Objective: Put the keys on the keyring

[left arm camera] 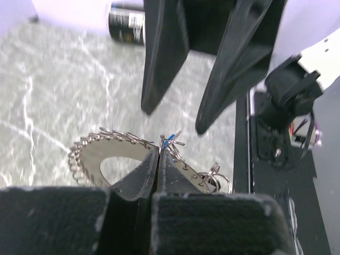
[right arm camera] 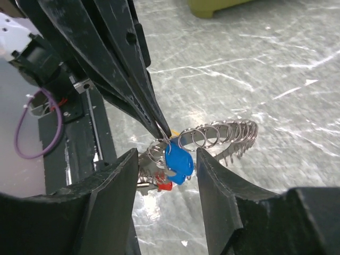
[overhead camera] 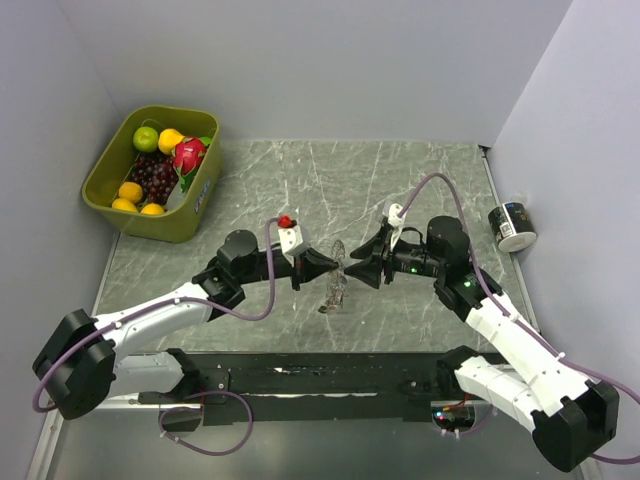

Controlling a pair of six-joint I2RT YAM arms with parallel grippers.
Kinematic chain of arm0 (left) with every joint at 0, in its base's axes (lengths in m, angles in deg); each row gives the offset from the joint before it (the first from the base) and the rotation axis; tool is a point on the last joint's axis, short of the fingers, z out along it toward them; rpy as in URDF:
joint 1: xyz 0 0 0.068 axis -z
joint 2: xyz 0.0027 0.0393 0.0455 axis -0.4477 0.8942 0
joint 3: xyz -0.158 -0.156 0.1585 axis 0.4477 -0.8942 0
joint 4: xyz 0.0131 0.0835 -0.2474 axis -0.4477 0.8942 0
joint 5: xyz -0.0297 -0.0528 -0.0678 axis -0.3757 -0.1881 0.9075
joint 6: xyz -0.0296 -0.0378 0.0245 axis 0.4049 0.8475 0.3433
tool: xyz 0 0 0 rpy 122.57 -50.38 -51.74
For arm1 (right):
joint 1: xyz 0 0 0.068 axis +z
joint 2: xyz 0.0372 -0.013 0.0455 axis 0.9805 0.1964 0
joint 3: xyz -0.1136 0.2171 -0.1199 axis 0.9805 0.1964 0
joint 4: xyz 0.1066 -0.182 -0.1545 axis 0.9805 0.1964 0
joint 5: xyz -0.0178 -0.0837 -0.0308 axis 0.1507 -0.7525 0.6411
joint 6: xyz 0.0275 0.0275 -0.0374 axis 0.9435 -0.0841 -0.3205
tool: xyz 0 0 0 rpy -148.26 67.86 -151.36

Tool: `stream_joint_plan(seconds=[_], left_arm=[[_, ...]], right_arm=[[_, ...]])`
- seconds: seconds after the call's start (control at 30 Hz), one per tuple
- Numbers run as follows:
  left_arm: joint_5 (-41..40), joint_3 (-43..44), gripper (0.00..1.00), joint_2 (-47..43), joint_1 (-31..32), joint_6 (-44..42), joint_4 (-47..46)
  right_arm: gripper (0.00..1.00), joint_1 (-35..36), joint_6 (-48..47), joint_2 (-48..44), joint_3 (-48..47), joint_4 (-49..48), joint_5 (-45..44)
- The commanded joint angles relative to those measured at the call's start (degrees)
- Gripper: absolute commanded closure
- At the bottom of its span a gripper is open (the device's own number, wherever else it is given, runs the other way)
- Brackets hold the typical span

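The left tool is clamped on the keyring, whose coiled length runs sideways from that pinch. The right tool faces the keyring head-on, jaws apart, straddling the blue key hanging there.

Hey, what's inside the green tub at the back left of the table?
Fruit: dark grapes, a green apple, oranges and a pink dragon fruit. The floor of the tub and anything beneath the pile are covered.
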Motion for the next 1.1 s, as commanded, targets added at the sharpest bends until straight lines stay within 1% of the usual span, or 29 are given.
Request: stream_joint_plan(seconds=[0.0,0.03,0.2,0.27,0.3,0.37,0.4,0.47,0.5,0.57,0.6,0.7,0.8,0.9,1.07], left_arm=[[2.97,-0.67,0.99,-2.13,-0.26,4.2,-16.13],[3.24,-0.93,0.99,-2.31,-0.34,4.73,-16.83],[3.94,-1.72,0.99,-3.36,-0.43,4.47,-17.9],[4.47,-1.64,0.99,-3.45,-0.43,4.29,-17.45],[4.56,-1.72,0.99,-3.54,-0.43,4.47,-17.63],[4.38,-1.9,0.99,-3.72,-0.43,4.38,-17.89],[4.64,-1.9,0.99,-3.72,-0.43,4.29,-17.89],[5.0,-2.07,0.99,-3.89,-0.43,4.29,-18.15],[5.09,-2.16,0.99,-3.98,-0.43,4.21,-18.33],[5.17,-2.16,0.99,-4.07,-0.61,4.12,-18.25],[5.09,-2.08,0.99,-4.16,-0.61,4.2,-18.16],[5.17,-2.43,0.99,-4.42,-0.96,4.64,-19.21],[5.35,-2.95,0.99,-4.6,-1.57,5.78,-21.14],[6.22,-3.39,0.99,-4.6,-2.01,7.19,-22.63],[7.81,-4.27,0.99,-4.42,-2.8,9.65,-27.12]], right_arm=[[0.44,-0.31,1.21,-0.58,1.24,-5.1,4.33],[0.43,-0.22,1.21,-0.67,1.41,-6.58,4.68],[0.44,-0.22,1.03,-0.05,1.33,-5.89,3.89],[0.48,-0.31,1.29,0.03,1.5,-6.33,3.98],[0.52,-0.22,1.38,0.03,1.59,-6.51,3.98],[0.58,-0.22,1.47,-0.05,1.77,-6.6,3.54],[0.64,-0.22,1.56,-0.05,1.59,-6.51,3.37],[0.71,-0.31,1.65,0.03,1.59,-6.51,3.63],[0.77,-0.22,1.73,0.03,1.59,-6.68,3.89],[0.83,-0.22,1.82,-0.05,1.94,-6.86,3.8],[0.87,-0.22,1.82,-0.23,2.12,-7.21,3.8],[0.94,-0.22,1.56,-0.41,2.56,-7.39,4.68],[0.98,-0.22,0.86,0.03,2.73,-7.13,5.38],[1.0,-0.31,0.77,0.47,3.08,-7.48,6.0],[1.0,-0.31,0.68,1.0,3.52,-7.91,7.32]])
